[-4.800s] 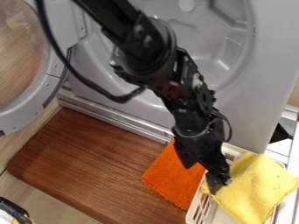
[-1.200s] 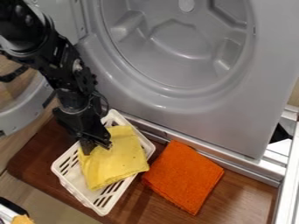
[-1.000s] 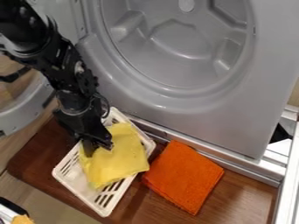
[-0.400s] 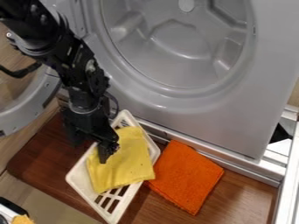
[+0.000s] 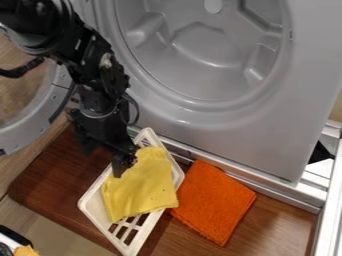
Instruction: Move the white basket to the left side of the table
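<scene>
The white basket (image 5: 98, 210) sits on the wooden table (image 5: 47, 182), lower left of the frame's centre, with a folded yellow cloth (image 5: 141, 187) lying in it. The pincer (image 5: 121, 167) hangs at the basket's left long rim, up against the cloth; whether it is spread or pinching the rim, I cannot tell. An orange cloth (image 5: 214, 200) lies right beside the basket, on the right.

The basket looks to be left of centre on the table, so the move seems mostly done, with perhaps backing away remaining. If the pincer snags the yellow cloth or the rim, backing away could drag the cloth out or tug the basket askew. A one-sided tug might also tip it, and a swing further left could bump the open round door (image 5: 30, 134).
</scene>
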